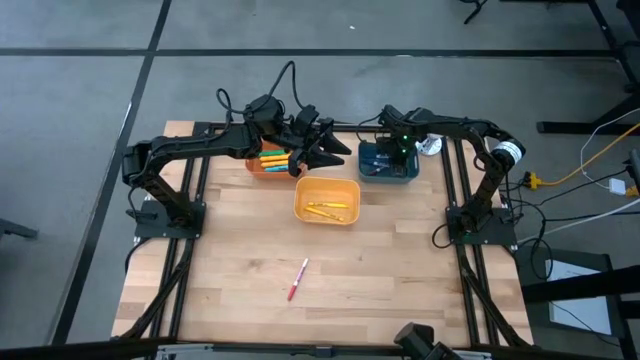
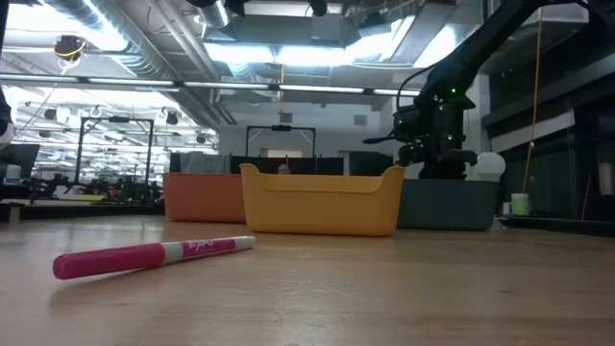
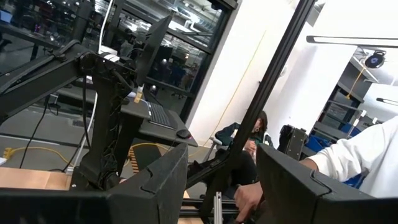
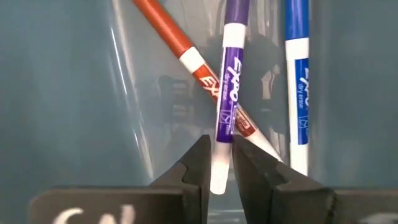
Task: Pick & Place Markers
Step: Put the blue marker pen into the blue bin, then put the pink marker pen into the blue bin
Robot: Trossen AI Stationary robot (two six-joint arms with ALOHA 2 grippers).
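Note:
My right gripper (image 4: 219,160) points straight down into the teal bin (image 1: 388,174), its fingers a narrow gap apart. In the bin lie a red marker (image 4: 180,46), a blue marker (image 4: 297,81) and a purple marker (image 4: 231,74), which rests across the red one. My left gripper (image 3: 224,186) hangs open and empty, raised beside the orange bin (image 1: 258,168), which holds several markers (image 1: 272,158). Yellow markers (image 1: 328,208) lie in the yellow bin (image 1: 327,182). A pink marker (image 1: 298,278) lies flat on the table near the front edge. My right gripper comes from above with a finger on either side of the purple marker's white end (image 4: 220,177). I cannot tell whether the fingers touch it. The marker lies on the red marker in the bin and runs away from the fingertips.
The three bins stand in a row at the table's far side, the yellow bin (image 2: 322,202) a little nearer than the others. Bare wood surrounds the pink marker (image 2: 144,257). A person sits beyond the table, and another person's hand (image 3: 245,198) and white sleeve (image 3: 367,155) show in the left wrist view.

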